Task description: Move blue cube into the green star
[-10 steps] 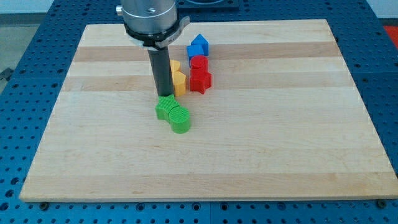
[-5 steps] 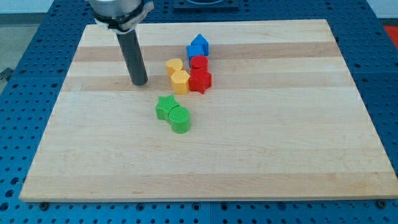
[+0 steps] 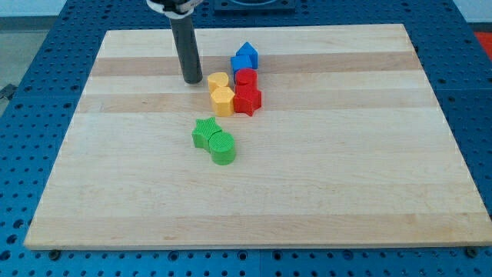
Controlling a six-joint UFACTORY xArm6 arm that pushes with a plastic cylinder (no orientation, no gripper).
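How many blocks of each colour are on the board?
Blue: 2, the blue cube and a triangular one
Red: 2, a round one and a star-like one
Yellow: 2
Green: 2, the green star and a green cylinder
Total: 8

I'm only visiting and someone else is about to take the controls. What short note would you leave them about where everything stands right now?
My tip rests on the board, left of the yellow blocks, touching no block.
The blue cube sits at the top of the cluster, against the red blocks below it.
The green star lies lower down, touching the green cylinder.
Done: nothing visible; cube and star are apart.
Left: get behind the blue cube and push it down to the star, probably around the red and yellow blocks.
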